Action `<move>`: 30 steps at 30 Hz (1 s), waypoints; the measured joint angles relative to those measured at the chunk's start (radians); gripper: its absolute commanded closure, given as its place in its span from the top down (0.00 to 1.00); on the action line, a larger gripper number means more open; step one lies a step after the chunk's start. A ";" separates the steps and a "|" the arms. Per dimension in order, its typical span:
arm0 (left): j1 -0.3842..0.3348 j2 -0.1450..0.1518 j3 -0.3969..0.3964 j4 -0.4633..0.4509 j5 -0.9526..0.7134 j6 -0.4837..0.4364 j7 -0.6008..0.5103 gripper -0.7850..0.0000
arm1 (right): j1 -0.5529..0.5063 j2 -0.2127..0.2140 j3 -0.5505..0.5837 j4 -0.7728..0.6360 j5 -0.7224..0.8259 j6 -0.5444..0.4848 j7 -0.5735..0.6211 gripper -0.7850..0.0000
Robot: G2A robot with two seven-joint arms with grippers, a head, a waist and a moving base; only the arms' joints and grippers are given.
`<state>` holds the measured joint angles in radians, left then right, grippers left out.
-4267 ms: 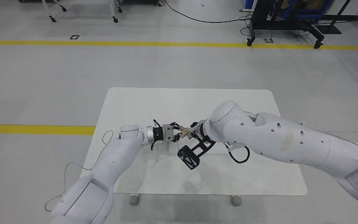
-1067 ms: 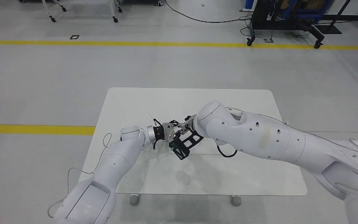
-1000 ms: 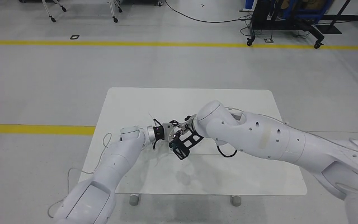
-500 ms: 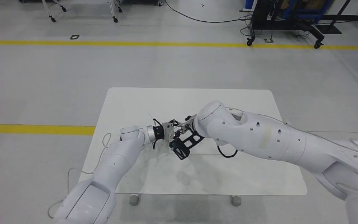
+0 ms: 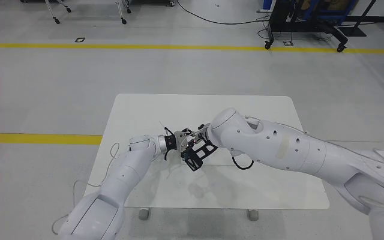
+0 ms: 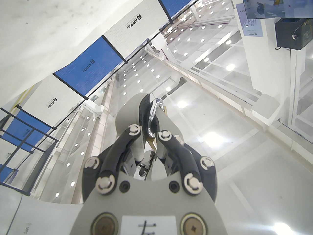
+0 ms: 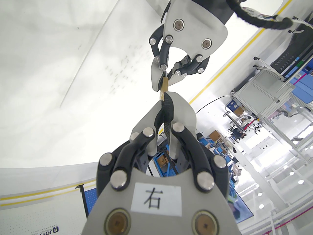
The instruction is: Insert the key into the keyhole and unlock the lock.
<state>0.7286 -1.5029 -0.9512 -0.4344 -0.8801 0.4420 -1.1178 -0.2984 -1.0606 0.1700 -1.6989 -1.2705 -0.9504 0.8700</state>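
Note:
Above the middle of the white table my two grippers meet tip to tip. My left gripper is shut on a small brass padlock; its silver shackle shows between the fingers in the left wrist view. My right gripper is shut on the key, whose black head sits between the pads. The key's tip points straight at the padlock's underside and touches or enters it; the blade itself is hidden. In the right wrist view the left gripper hangs just beyond my right fingertips.
The right arm's black wrist camera hangs low just below the meeting point. Yellow floor lines run past the table. Bare tabletop lies on all sides of the grippers.
Since 4.3 s ago the right arm has swung left, bringing the key up against the padlock. Over the last second both arms have hardly moved.

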 measured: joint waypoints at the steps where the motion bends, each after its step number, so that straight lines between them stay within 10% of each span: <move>1: 0.000 0.000 0.000 0.000 0.000 0.001 -0.001 0.00 | 0.000 0.000 0.000 0.000 0.002 0.002 0.002 0.00; 30: 0.004 -0.002 -0.003 -0.013 0.036 -0.034 -0.082 0.00 | 0.049 0.075 0.000 -0.127 0.193 0.075 0.075 0.00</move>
<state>0.7322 -1.5051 -0.9543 -0.4475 -0.8439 0.4078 -1.1995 -0.2496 -0.9851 0.1700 -1.8256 -1.0772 -0.8753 0.9449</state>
